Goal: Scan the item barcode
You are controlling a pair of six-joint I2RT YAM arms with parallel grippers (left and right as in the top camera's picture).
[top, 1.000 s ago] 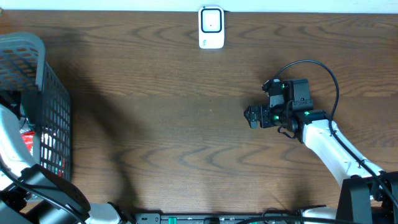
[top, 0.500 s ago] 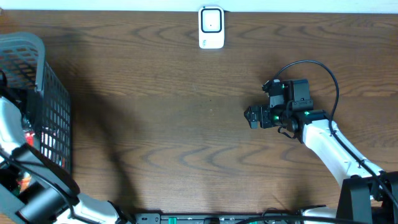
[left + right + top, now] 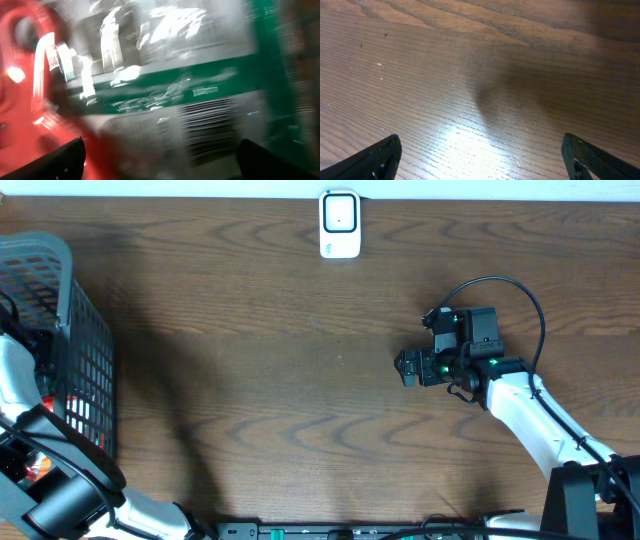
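No word or number can be read. In the left wrist view, the green and silver package [image 3: 190, 75] carries blocks of small white print and a field of dark stripes [image 3: 210, 125] like a barcode, all too blurred. The white scanner [image 3: 340, 224] at the far side shows no legible mark.

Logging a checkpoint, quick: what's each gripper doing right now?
Left gripper: open, in the basket, facing a blurred package, holding nothing.
Right gripper: open, empty, over the table.
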